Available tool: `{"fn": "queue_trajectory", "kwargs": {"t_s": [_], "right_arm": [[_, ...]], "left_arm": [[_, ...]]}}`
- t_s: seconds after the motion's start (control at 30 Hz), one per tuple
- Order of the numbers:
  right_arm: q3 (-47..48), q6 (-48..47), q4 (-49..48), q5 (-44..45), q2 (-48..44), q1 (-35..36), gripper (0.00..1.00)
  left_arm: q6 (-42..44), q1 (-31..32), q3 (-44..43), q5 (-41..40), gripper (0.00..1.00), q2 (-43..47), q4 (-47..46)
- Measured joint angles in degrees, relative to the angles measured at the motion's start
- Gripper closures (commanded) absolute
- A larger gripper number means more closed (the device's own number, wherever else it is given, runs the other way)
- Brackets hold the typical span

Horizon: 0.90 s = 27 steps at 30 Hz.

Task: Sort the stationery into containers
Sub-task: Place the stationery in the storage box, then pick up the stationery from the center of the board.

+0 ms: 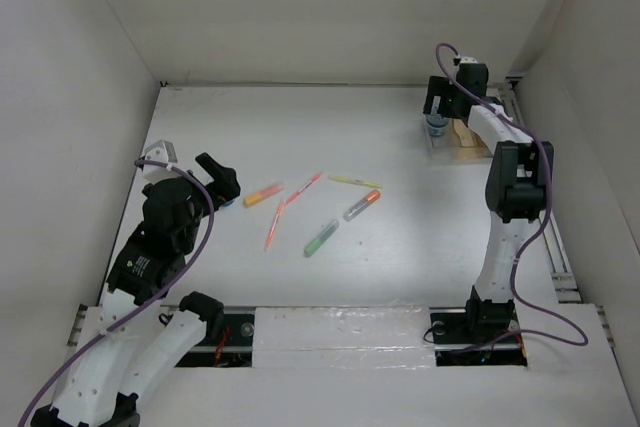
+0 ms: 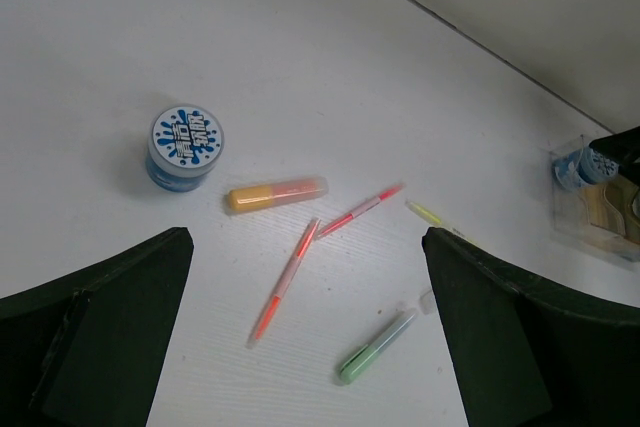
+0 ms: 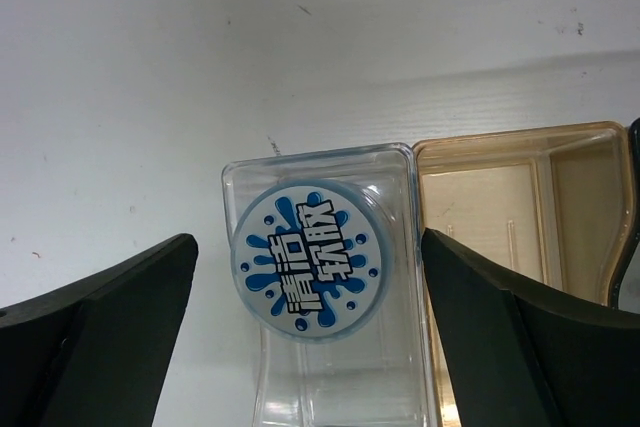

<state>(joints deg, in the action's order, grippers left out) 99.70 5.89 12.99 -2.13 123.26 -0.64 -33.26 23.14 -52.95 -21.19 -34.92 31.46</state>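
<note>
Right hand [image 3: 308,247] spread empty above pot [image 3: 312,282] in clear compartment [image 3: 345,392]; left hand [image 2: 305,252] likewise spread, empty.

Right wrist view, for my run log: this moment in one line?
right end effector: open | pot: in clear compartment | left end effector: open | second pot, pens: on table

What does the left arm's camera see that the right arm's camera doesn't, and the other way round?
Left wrist only: a loose blue-and-white pot on the table, plus an orange marker, a green marker and thin pens. Right wrist only: a close look down into the amber compartment, which looks empty. Both: the clear organiser with the other pot inside.
</note>
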Motion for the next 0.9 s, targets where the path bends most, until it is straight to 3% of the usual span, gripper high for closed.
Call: {"fn": "queue_trajectory", "kwargs": {"t_s": [0.23, 0.4, 0.67, 0.9], "right_arm": [[-1.4, -0.1, 0.1, 0.2, -3.2, 0.9, 0.0], [-0.3, -0.1, 1.6, 5.1, -9.1, 6.1, 0.0], [0.4, 0.1, 4.0, 9.6, -15.3, 26.7, 0.0], [2.7, 1.5, 4.2, 4.8, -10.0, 49.1, 0.0]], "left_arm": [[0.0, 0.0, 0.0, -0.3, 0.0, 0.0, 0.0], [-2.5, 0.0, 0.0, -4.6, 0.0, 0.1, 1.2], [-12.7, 0.0, -1.3, -17.1, 0.0, 2.7, 10.1], [-19.4, 0.0, -3.1, -23.6, 0.0, 9.4, 15.3]]}}
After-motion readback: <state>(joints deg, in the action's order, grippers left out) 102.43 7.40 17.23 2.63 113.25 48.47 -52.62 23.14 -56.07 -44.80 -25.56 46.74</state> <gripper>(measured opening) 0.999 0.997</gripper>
